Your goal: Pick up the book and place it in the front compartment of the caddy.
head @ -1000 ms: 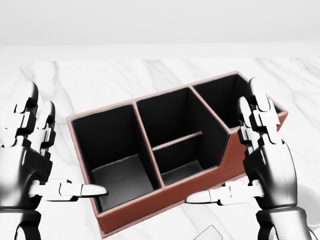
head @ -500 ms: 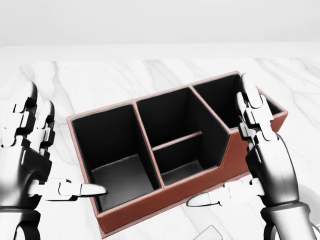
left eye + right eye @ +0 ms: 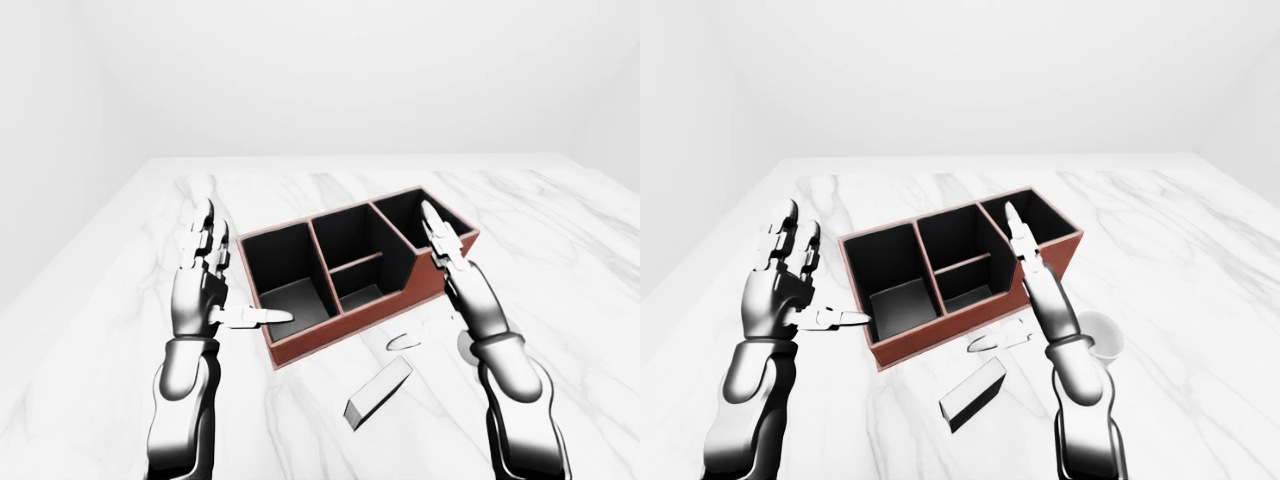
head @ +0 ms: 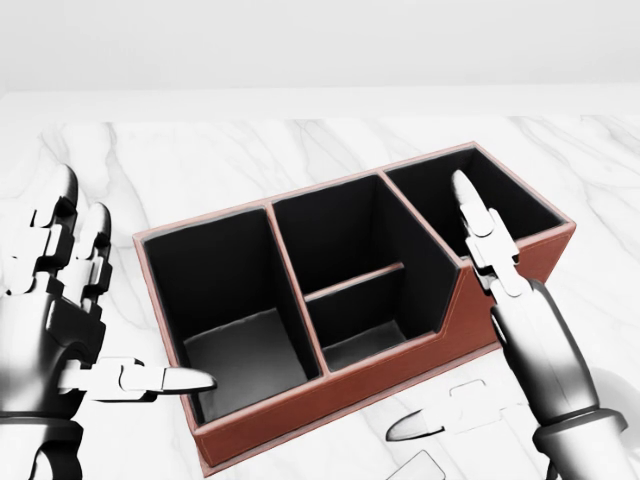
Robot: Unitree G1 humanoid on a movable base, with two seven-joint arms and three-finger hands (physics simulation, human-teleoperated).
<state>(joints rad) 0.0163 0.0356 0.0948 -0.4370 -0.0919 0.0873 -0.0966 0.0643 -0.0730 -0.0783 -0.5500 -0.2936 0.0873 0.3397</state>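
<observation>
Left-eye view: A white marble table (image 3: 120, 330) carries a red-brown caddy (image 3: 350, 330) with black-lined compartments. The caddy sits at an angle, its long axis rising toward the view's right. The left hand (image 3: 200, 290) is raised just left of the caddy, fingers spread and upright, thumb pointing right across the caddy's left wall; it grips nothing. The right hand (image 3: 462, 285) is held edge-on over the caddy's right end, fingers extended and apart, empty. The book (image 3: 378, 392), a pale closed volume, lies flat on the table below the caddy, near its lower wall but apart from it and from both hands.

Head view: The caddy (image 4: 330, 385) fills the centre. It shows one large compartment at left, a middle section split by a low divider, and one compartment at upper right. The left hand (image 4: 60, 310) is open beside the left wall. The right hand (image 4: 510, 310) is open over the right end. Only a corner of the book (image 4: 418, 468) shows at the bottom edge.

Right-eye view: A white cup (image 3: 1106, 338) stands on the table just right of the right forearm.
</observation>
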